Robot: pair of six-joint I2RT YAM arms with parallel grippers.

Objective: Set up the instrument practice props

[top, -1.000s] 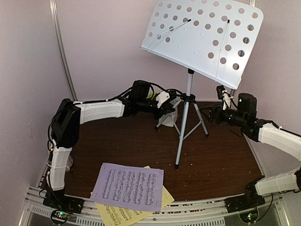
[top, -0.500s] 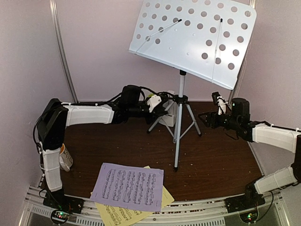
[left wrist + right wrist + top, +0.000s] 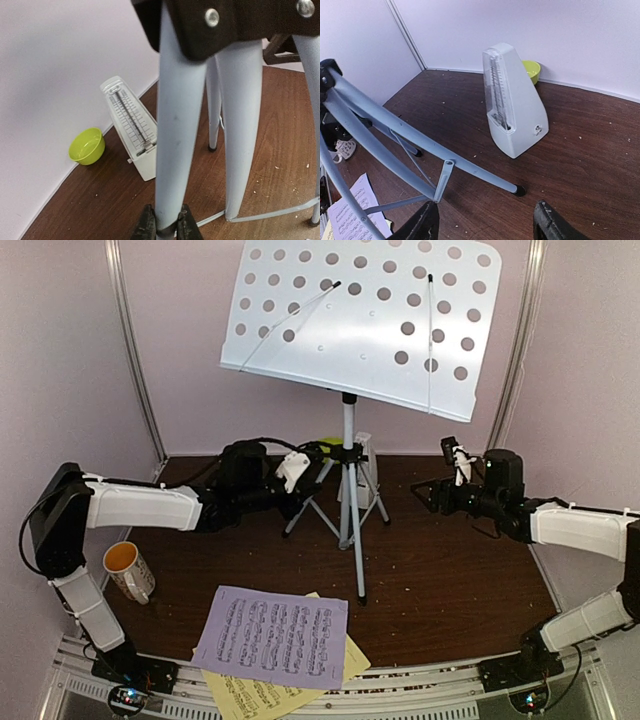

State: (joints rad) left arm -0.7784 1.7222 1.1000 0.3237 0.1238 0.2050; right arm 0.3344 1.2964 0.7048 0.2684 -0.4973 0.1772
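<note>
Behind the tripod leg (image 3: 175, 125) gripped by the left pincer (image 3: 166, 226) stand metronome (image 3: 131, 125) and bowl (image 3: 87, 146); right pincer (image 3: 487, 222) wide.

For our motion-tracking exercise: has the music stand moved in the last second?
Yes. The music stand has shifted left, held at a leg by the left gripper; the lavender page at the near edge has stayed put.

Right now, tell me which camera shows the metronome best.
Right wrist: the metronome stands whole and unobstructed. Left wrist shows it partly behind a tripod leg; top external shows it partly hidden by the stand.
</note>
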